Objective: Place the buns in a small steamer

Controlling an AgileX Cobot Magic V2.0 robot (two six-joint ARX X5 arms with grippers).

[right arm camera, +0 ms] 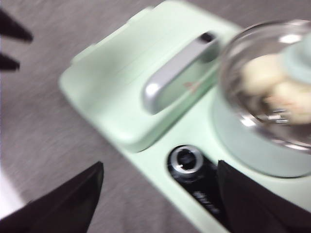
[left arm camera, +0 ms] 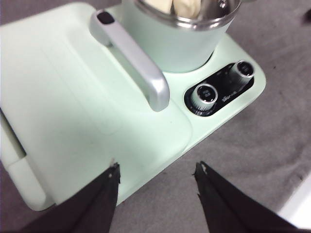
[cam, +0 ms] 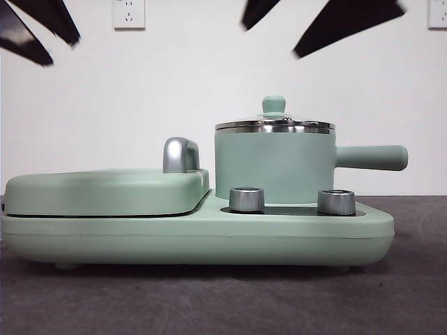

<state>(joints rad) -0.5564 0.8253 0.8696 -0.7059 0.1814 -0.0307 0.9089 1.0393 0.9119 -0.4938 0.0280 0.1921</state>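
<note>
Front view: a mint-green round steamer pot with a steel rim (cam: 274, 166) stands on the right half of a mint-green cooking base (cam: 209, 241), its glass lid with a green knob (cam: 274, 106) in place and its long straight handle (cam: 370, 158) pointing toward 3 o'clock. At 9 o'clock from the pot lies a flat mint-green griddle cover (cam: 105, 192) with a chrome handle (cam: 180, 155). Two steel dials (cam: 246, 199) sit just in front of the pot. Black jaw tips show only at the top left corner and along the top edge right of centre, well above the appliance.

Right wrist view: two cream-white soft buns (right arm camera: 277, 85) lie side by side inside the pot, seen blurred through the lid. The right gripper (right arm camera: 160, 179) hangs above the base near the dials, jaws spread wide and holding nothing.

Left wrist view: the left gripper (left arm camera: 156, 170) hangs over the edge of the griddle cover, jaws likewise wide apart and bare.
</note>
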